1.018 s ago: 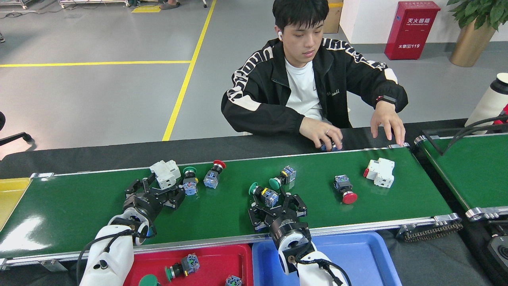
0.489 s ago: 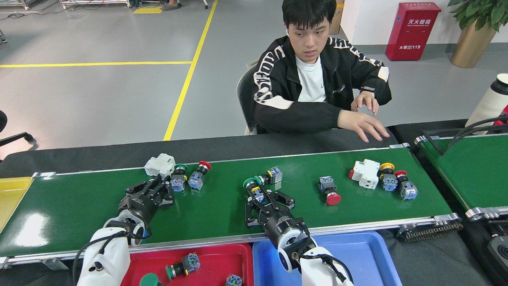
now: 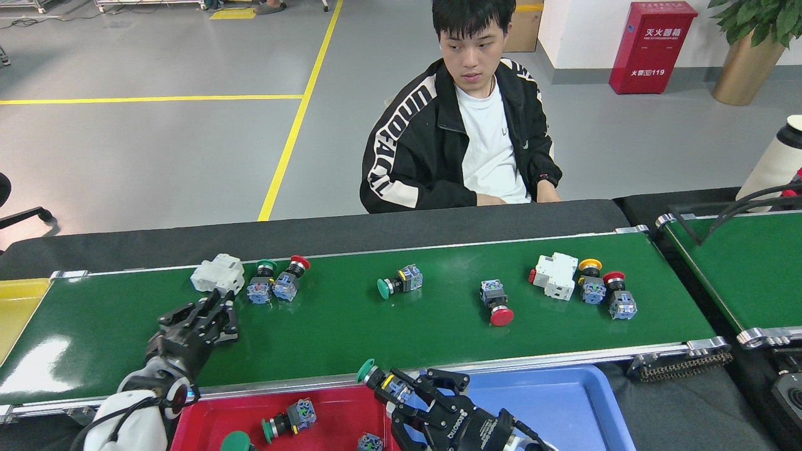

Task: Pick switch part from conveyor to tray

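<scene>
Inspector: Where does the switch part [image 3: 381, 380] sit?

Assessor: Pinched in the right gripper [image 3: 401, 391], off the conveyor [image 3: 351, 332], above its near rail where the red tray [image 3: 338, 410] meets the blue tray [image 3: 564, 401].

Inspector: Handling?

Assessor: Likely light, rigid plastic; the green cap looks slick, so the blocky body is the better hold.

Inspector: The left gripper [image 3: 207, 316]?

Assessor: Carrying nothing, over the conveyor's left part, near the white block [image 3: 217, 274]. Whether its fingers are spread cannot be told.

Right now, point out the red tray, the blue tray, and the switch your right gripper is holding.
red tray [image 3: 338, 410], head view, bare floor.
blue tray [image 3: 564, 401], head view, bare floor.
green-capped switch [image 3: 366, 371], head view, green cap.
</scene>
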Motion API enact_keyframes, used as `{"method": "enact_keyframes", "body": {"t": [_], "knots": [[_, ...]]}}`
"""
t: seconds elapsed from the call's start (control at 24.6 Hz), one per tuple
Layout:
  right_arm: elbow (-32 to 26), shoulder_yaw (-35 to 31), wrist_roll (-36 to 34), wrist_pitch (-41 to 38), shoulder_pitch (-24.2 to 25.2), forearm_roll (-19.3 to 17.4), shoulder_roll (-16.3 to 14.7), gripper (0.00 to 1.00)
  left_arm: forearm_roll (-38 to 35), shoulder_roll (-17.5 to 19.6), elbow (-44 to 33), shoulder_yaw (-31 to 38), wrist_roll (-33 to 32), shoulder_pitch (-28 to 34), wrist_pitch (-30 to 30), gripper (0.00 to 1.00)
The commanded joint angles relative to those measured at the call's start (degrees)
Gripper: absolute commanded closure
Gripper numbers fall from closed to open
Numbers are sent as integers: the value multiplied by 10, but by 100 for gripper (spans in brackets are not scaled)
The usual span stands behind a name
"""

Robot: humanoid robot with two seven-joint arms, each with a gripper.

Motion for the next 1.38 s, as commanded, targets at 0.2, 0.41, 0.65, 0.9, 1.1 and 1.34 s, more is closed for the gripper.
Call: {"method": "enact_keyframes", "body": {"t": [0.2,0.41,0.65,0.9,1.1,1.34], "knots": [[1,-21,33,32,-8,1,18,2,39,8,-225,97,-7,172,-111,94],[-4,-103,30,116,-21,0,19,2,81,4,-357,108,-14,280,-141,94],[-10,-249,10,226,-17,0,13,2,89,-22,-418,95,-16,324,-219,94],[-91,-283,-34,225,112,2,-4,2,65,-6,-417,0,-16,282,-257,93],[-111,-266,-43,222,151,27,-3,2,2,-11,-403,-177,-23,198,-257,92],[-72,-223,-39,232,89,65,45,3,-143,-63,-371,-308,-21,178,-257,80]]}}
